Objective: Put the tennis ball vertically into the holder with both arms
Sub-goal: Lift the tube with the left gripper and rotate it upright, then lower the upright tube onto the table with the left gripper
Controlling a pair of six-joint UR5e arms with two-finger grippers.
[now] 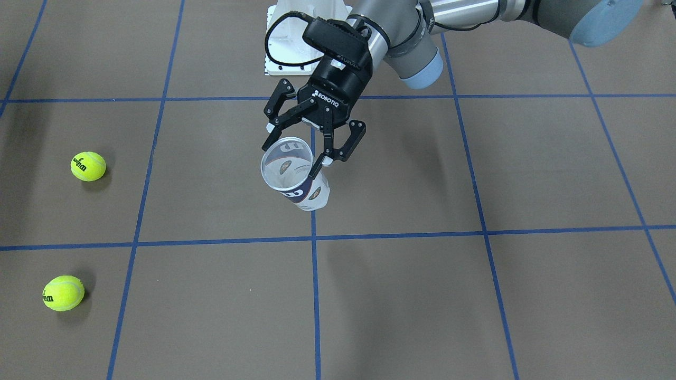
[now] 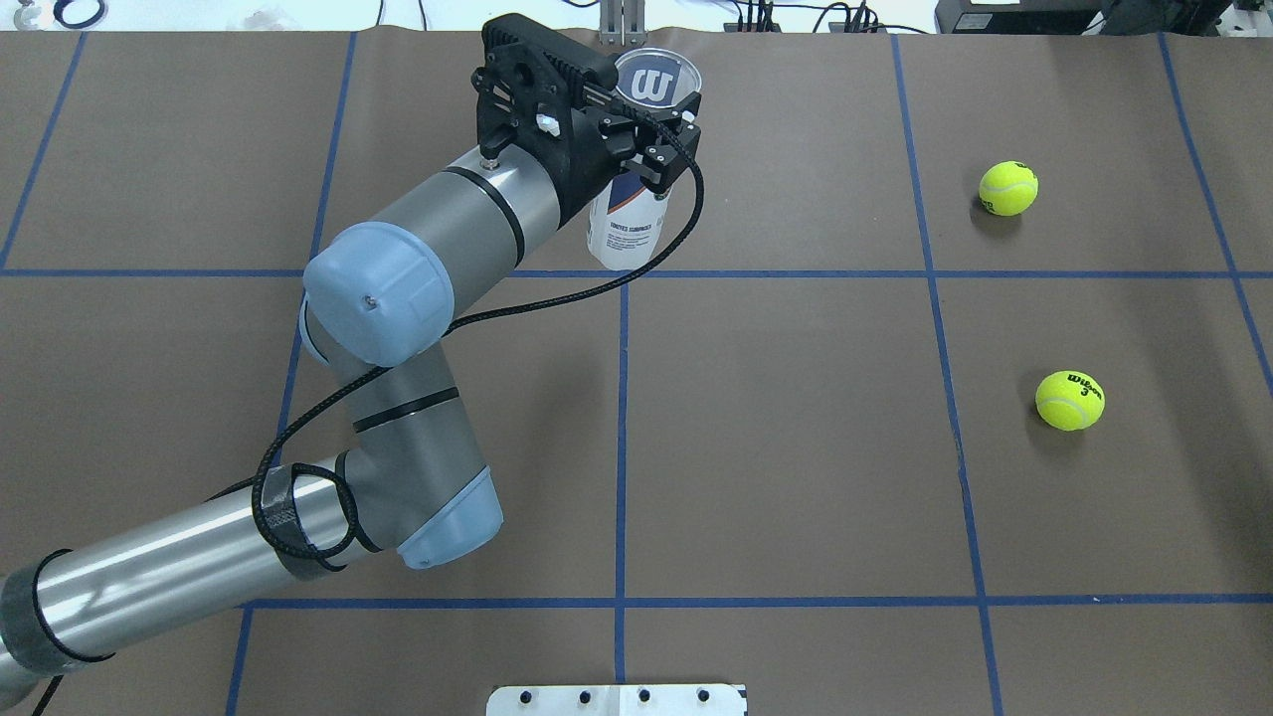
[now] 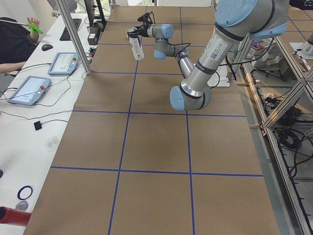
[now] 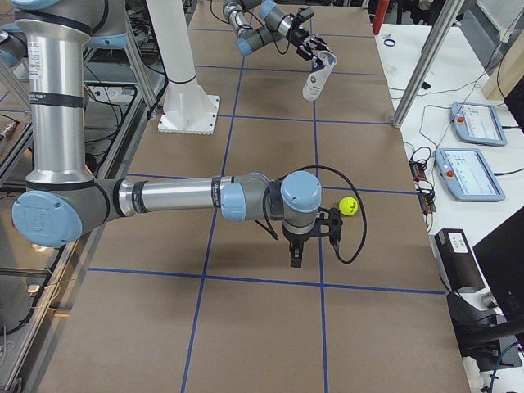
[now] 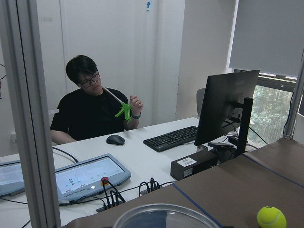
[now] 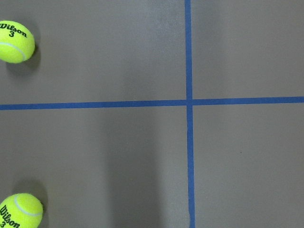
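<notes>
My left gripper [image 1: 298, 145] is shut on the holder [image 1: 296, 182], a clear can with a navy and white label. It grips the can near its open top, roughly upright and slightly tilted, over the far middle of the table. The holder also shows in the overhead view [image 2: 627, 224] under the left gripper [image 2: 661, 139], and its rim [image 5: 164, 216] shows in the left wrist view. Two yellow tennis balls [image 2: 1007, 188] [image 2: 1069, 400] lie on the table's right side. My right gripper [image 4: 311, 237] hangs over the table close to one ball [image 4: 349, 205]; it is open.
The white robot base [image 2: 617, 699] sits at the table's near edge. A metal post [image 4: 422, 65] and a desk with tablets [image 4: 475, 172] stand beyond the far edge. A seated person [image 5: 92, 109] is behind that desk. Blue tape lines cross the brown table.
</notes>
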